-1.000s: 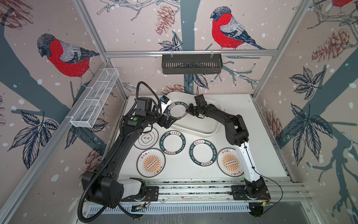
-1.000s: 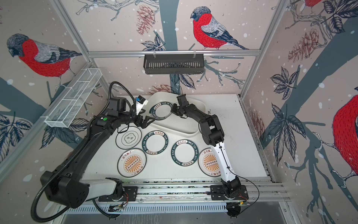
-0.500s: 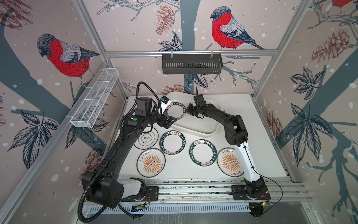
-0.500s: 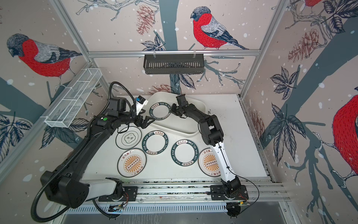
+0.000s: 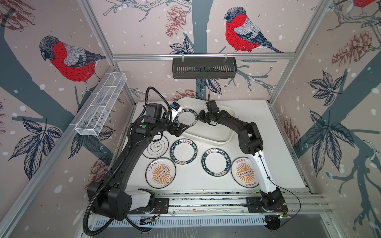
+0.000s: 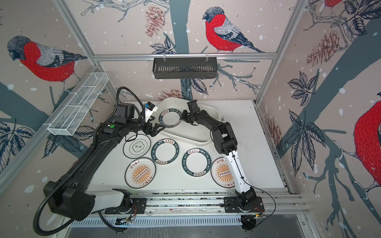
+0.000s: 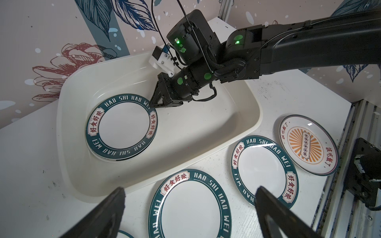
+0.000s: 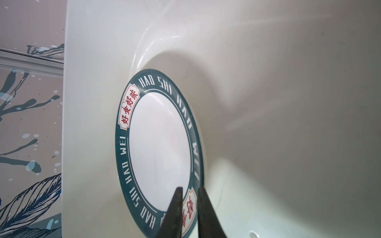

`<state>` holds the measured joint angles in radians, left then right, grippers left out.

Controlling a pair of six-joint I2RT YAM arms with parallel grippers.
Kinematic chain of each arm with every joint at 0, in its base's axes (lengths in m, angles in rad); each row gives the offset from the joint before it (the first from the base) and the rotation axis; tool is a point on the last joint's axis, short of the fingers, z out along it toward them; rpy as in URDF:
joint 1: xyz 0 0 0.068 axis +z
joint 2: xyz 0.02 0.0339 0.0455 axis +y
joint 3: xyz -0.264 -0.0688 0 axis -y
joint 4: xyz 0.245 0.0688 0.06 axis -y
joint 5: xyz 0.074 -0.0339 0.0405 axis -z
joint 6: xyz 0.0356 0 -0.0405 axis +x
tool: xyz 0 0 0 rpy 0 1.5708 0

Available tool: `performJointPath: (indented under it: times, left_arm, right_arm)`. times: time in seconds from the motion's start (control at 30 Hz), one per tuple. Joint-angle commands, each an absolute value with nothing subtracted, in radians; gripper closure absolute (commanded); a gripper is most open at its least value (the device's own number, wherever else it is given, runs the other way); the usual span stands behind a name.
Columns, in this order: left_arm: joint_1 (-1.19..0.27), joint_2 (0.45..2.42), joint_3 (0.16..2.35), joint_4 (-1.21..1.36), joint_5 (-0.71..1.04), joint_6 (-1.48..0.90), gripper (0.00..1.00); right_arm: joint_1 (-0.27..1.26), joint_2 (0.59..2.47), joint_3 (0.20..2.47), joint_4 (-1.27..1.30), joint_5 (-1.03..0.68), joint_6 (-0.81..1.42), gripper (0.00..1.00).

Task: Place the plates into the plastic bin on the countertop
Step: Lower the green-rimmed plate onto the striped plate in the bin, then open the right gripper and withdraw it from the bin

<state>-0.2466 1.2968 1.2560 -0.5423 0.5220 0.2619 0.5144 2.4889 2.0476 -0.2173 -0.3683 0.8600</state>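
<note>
The large glossy white rectangular plastic bin (image 5: pixel 214 131) sits by the speckled white countertop's (image 5: pixel 278 144) back edge, long axis askew to it; at its left end a round green-rimmed plate (image 5: pixel 186 118) lies flat, face up, atop another; the right gripper (image 7: pixel 153 106), jaws nearly together and empty, points at its rim; the left gripper (image 5: pixel 179 129) is spread wide over the bin's near left corner; five more plates (image 5: pixel 183 151) lie frontward.

1. plastic bin (image 7: pixel 68 131): plain glossy cream-white.
2. plate in the bin (image 7: pixel 121 127): white, rimmed dark green, lettered white, red characters.
3. left middle plate (image 5: pixel 184 151), right middle plate (image 5: pixel 216 162): same pattern.
4. near-left plate (image 5: pixel 160 173), near-right plate (image 5: pixel 244 172): orange sunbursts are printed centrally.
5. far-left plate (image 5: pixel 156 146): thin dark rim, quatrefoil emblem.
6. countertop (image 5: pixel 274 131): white, dark-specked.
</note>
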Motion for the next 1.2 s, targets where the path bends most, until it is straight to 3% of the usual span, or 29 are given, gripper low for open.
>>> performJointPath:
  times: [0.0, 0.53, 0.93, 1.1, 1.17]
  left_arm:
    - [-0.248, 1.298, 1.262, -0.534, 0.539, 0.267, 0.03]
    - [-0.248, 1.302, 1.263, -0.540, 0.524, 0.272, 0.03]
    - [-0.248, 1.297, 1.281, -0.584, 0.479, 0.328, 0.03]
    - [-0.249, 1.299, 1.293, -0.589, 0.483, 0.329, 0.03]
    - [-0.248, 1.301, 1.301, -0.592, 0.489, 0.327, 0.03]
  right_arm:
    - [0.517, 2.493, 2.060, -0.218, -0.377, 0.854, 0.83]
    - [0.512, 2.448, 2.051, -0.220, -0.344, 0.839, 0.84]
    - [0.488, 2.019, 1.752, -0.197, -0.246, 0.748, 0.69]
    - [0.479, 1.781, 1.499, -0.210, -0.178, 0.715, 0.68]
    - [0.467, 1.681, 1.356, -0.152, -0.239, 0.751, 0.66]
